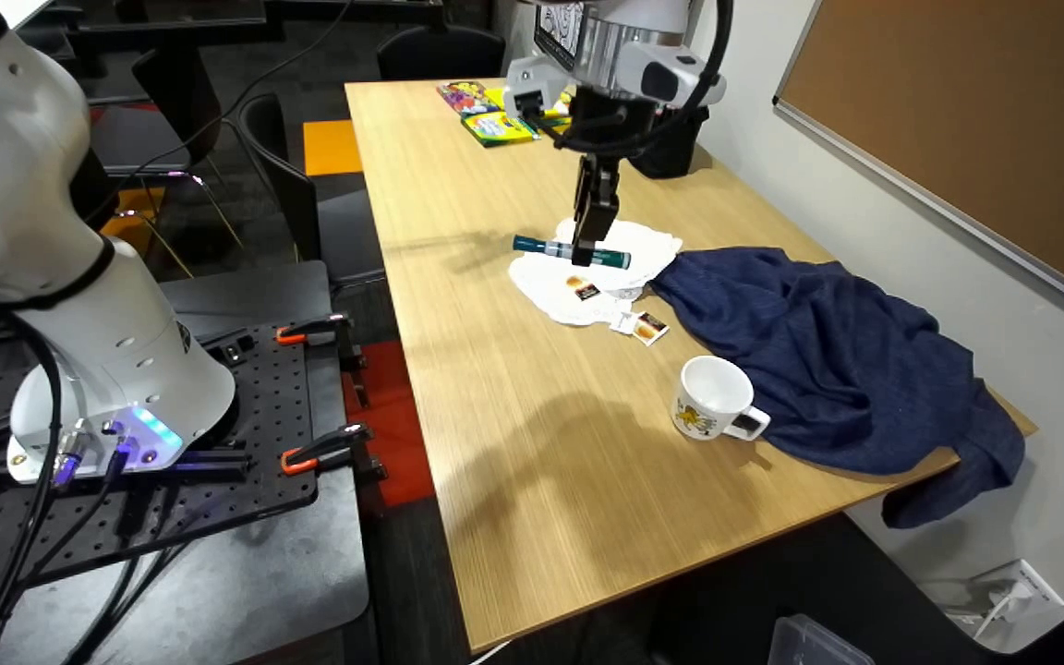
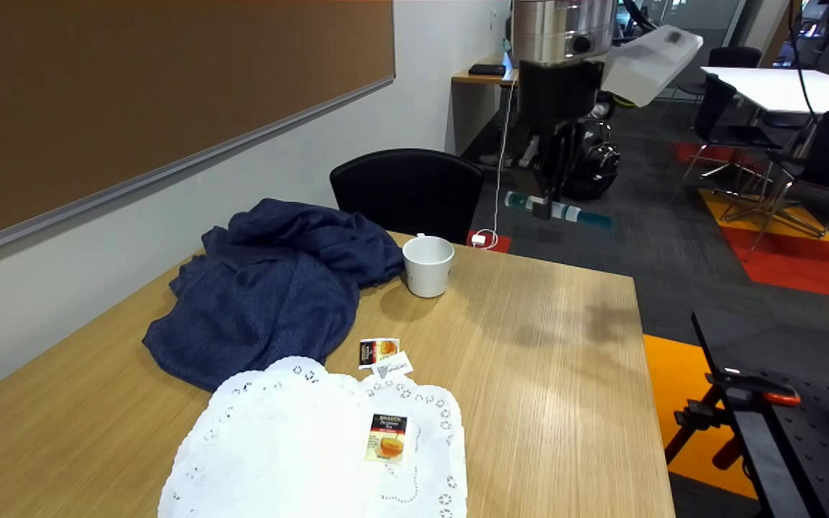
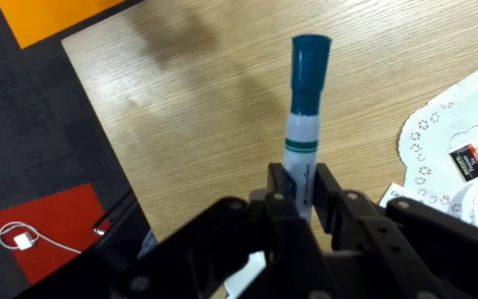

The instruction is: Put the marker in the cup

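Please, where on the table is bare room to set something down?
On the table, bare wood runs along the robot-side edge, beside cup and doilies; more lies between doilies and colourful packages. Crowded: around the blue cloth, near cup and tea packets.

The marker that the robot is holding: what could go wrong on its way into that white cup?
The end effector holds the marker crosswise, roughly level, so unless it is turned upright, it may end up across the cup instead of inside it. It is held clear of the table, so a loosened grip could drop it. The dark blue cloth lies close beside the cup, so a low approach might snag the fabric.
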Robot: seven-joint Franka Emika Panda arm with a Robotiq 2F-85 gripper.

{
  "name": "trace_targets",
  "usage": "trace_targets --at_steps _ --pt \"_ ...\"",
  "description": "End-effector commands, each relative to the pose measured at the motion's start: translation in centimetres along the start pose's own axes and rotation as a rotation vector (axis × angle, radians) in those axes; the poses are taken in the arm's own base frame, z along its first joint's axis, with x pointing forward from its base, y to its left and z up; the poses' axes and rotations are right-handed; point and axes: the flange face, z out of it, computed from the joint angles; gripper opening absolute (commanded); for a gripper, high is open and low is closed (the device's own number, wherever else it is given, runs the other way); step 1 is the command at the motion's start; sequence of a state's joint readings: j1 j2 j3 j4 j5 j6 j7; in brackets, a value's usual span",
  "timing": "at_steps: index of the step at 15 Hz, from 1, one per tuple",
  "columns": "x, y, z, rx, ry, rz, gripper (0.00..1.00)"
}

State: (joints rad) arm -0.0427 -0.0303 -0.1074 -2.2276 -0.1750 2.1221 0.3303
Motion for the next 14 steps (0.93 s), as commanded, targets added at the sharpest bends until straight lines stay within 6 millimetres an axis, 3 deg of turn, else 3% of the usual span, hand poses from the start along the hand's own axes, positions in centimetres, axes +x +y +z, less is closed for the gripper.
trace_targets --at_steps 1,3,4,9,10,14 --pt "1.5 -0.5 -0.5 -0.046 0.05 -0.14 0.05" --pt "2.2 -0.6 0.0 -0.023 0.048 -0.199 0.05" --pt "1.0 -0.4 -0.3 -0.03 0.038 -0.142 0.2" --pt "1.7 -0.7 0.4 -0.033 0.032 -0.179 0.2" --pt "1.9 -1.0 0.5 -0.038 0.043 -0.135 0.05" --pt "2.6 -2.0 0.4 -0.068 0.181 0.068 0.05"
